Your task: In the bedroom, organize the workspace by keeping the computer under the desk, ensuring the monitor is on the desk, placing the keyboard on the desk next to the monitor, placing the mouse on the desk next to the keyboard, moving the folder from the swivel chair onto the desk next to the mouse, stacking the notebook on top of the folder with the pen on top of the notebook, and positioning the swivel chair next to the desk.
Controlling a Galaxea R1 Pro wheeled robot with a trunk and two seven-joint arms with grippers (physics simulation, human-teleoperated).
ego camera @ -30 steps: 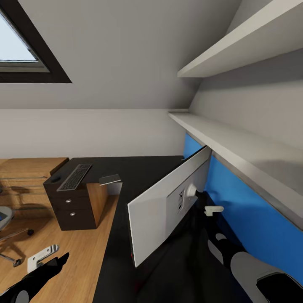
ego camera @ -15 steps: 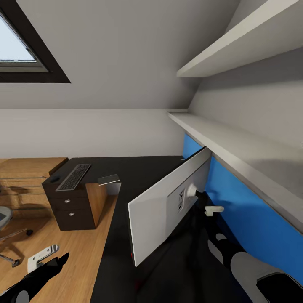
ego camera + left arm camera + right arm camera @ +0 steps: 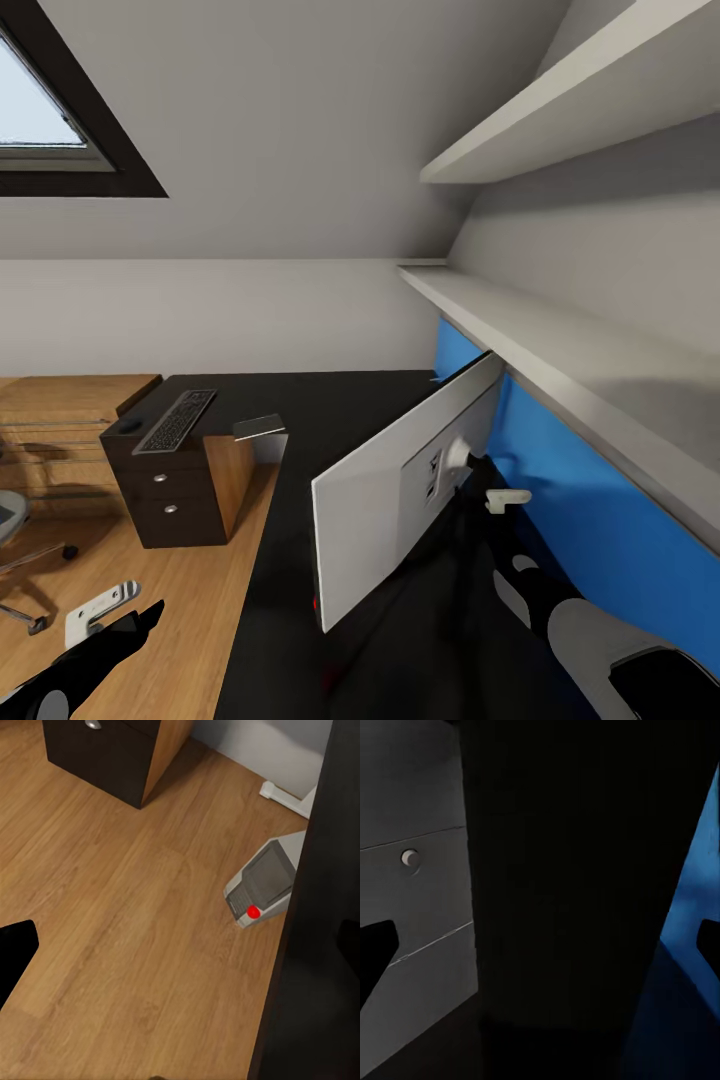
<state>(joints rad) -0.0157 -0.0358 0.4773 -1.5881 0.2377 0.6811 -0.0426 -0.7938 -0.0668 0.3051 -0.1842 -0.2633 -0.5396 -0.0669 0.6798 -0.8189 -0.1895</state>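
The monitor (image 3: 400, 490) is sitting on the desk (image 3: 300, 560), white back facing us, right beside the right gripper (image 3: 508, 497), and honestly I can't tell if that one's gripping. The blue wall panel (image 3: 600, 530) is crowding its other side. The left gripper (image 3: 100, 612) is hanging low over the wood floor (image 3: 127, 922), spread unclear too, with the computer (image 3: 262, 881) under the desk edge close by and the keyboard (image 3: 178, 419) well beyond it

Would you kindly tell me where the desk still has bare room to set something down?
The desk lies bare between the keyboard and the monitor, and along its near edge. It is crowded between the monitor's back and the blue wall panel.
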